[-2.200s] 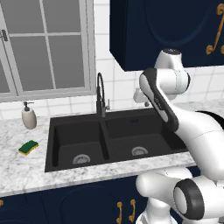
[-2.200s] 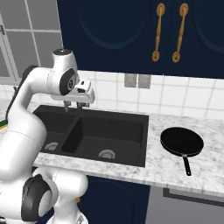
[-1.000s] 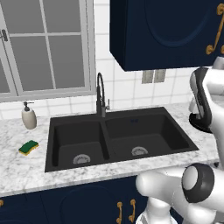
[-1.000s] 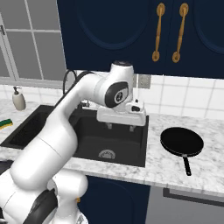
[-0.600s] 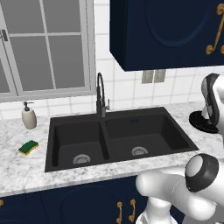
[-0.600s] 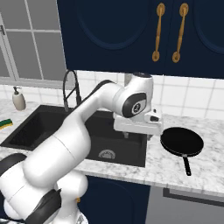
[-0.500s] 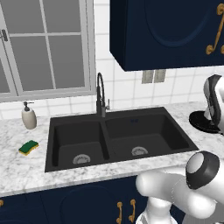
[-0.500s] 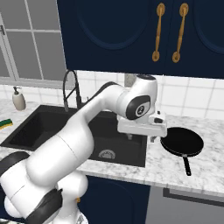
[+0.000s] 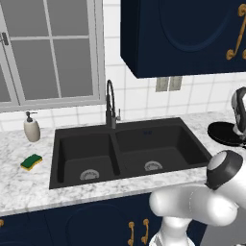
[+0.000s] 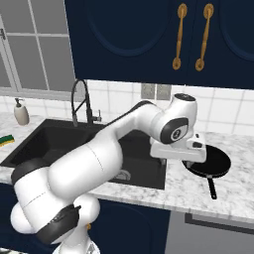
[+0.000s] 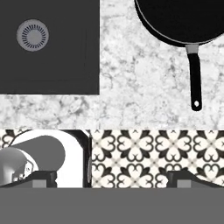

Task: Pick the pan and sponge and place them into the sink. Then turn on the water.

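The all-black pan (image 10: pixel 212 161) lies on the marble counter right of the sink (image 10: pixel 44 144), its short handle (image 11: pixel 195 79) pointing toward the counter's front edge. My gripper (image 11: pixel 112 178) hovers open above the counter's front edge, between the right basin and the pan, with nothing between its widely spread fingertips (image 11: pixel 43 177). In the right base view the hand (image 10: pixel 178 149) sits just left of the pan and overlaps its rim. The green and yellow sponge (image 9: pixel 31 161) rests on the counter left of the sink (image 9: pixel 129 149). The tall dark tap (image 9: pixel 111 104) stands behind the basins' divider.
A white soap dispenser (image 9: pixel 31 129) stands behind the sponge under the window. Dark blue wall cabinets (image 10: pixel 149 34) hang above the counter. Beyond the counter's front edge, patterned floor tiles (image 11: pixel 153 151) show below. A silver drain (image 11: pixel 33 35) sits in the right basin.
The arm has swung to the right, from above the sink basins to over the counter just beside the pan. Pan, sponge and base have stayed put.
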